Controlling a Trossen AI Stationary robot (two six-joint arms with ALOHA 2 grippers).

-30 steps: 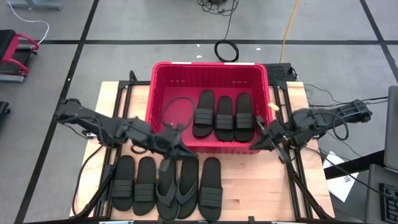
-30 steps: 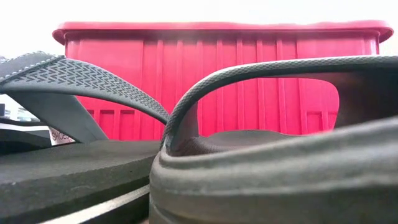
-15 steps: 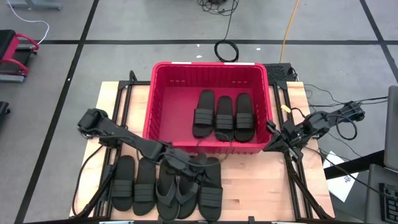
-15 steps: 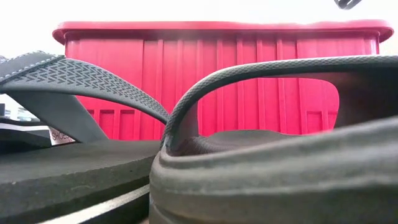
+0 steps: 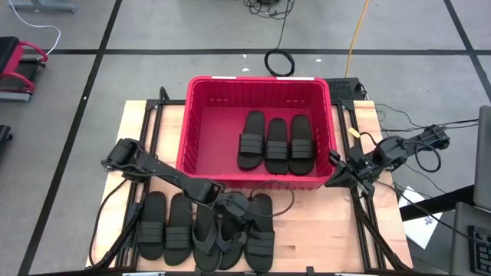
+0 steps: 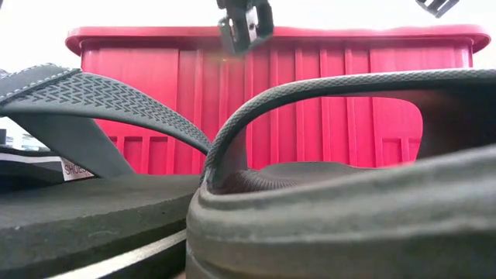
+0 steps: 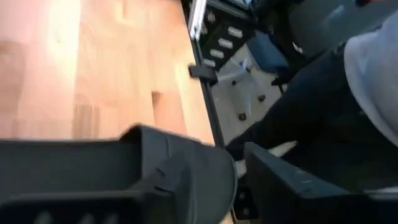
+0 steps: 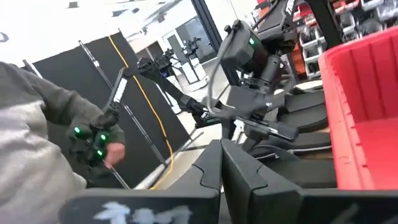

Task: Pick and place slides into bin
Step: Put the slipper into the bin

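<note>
three slides (image 5: 277, 143) in bin (image 5: 201, 123), five slides (image 5: 166, 226) before it

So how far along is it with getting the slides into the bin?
Three slides already lie side by side in the red bin. Five remain on the table in a row in front of it, two of them flip-flops. The left gripper hovers over that row, jaws partly open, holding nothing yet. The right gripper waits shut beside the bin's right wall.
</note>
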